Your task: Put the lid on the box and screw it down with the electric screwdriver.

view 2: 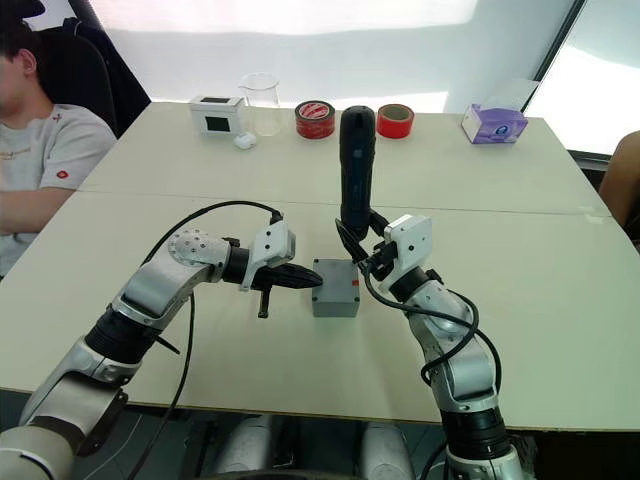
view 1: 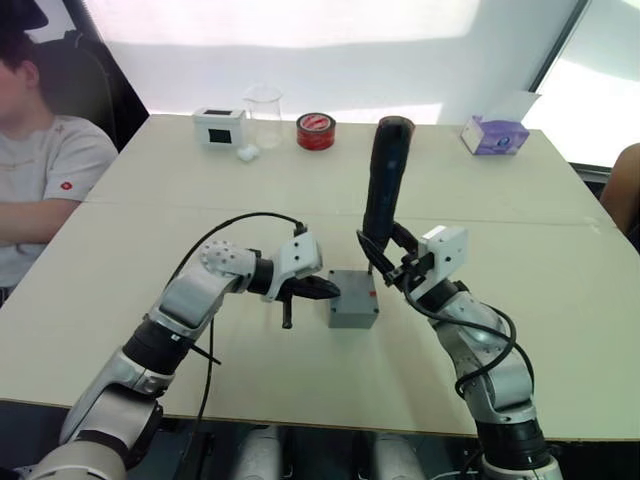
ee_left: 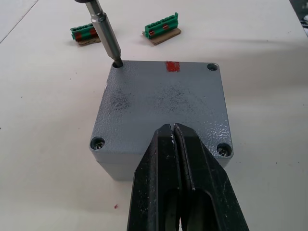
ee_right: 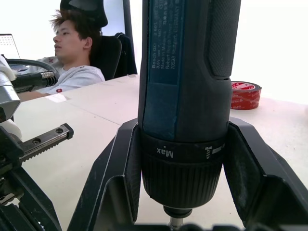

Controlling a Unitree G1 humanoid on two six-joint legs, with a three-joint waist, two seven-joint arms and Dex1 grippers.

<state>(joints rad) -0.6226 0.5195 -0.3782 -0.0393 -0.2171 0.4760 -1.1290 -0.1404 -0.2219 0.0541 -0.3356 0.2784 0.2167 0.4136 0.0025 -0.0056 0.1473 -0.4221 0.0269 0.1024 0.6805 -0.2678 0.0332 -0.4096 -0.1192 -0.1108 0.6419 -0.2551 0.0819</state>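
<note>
The lid [ee_left: 163, 103] shows a grey, finely pebbled matt finish, with shiny metal screws at its corners. The electric screwdriver [ee_right: 185, 91] has a matt black plastic body and a bright smooth metal bit. The surface [view 1: 500, 200] looks smooth, pale and matt.

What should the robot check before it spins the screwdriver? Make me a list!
1. Lid sits flat on the box: ok, edges line up.
2. Bit of the electric screwdriver is in a corner hole: ok, the tip sits in the far corner hole.
3. Right gripper holds the tool firmly: ok, fingers clamp both sides.
4. Left gripper steadies the lid: ok, shut fingertips rest at its left edge.
5. Screw under the bit: cannot tell, the bit hides it.
6. Other three corners: two left ones show screws; the fourth cannot tell.
</note>
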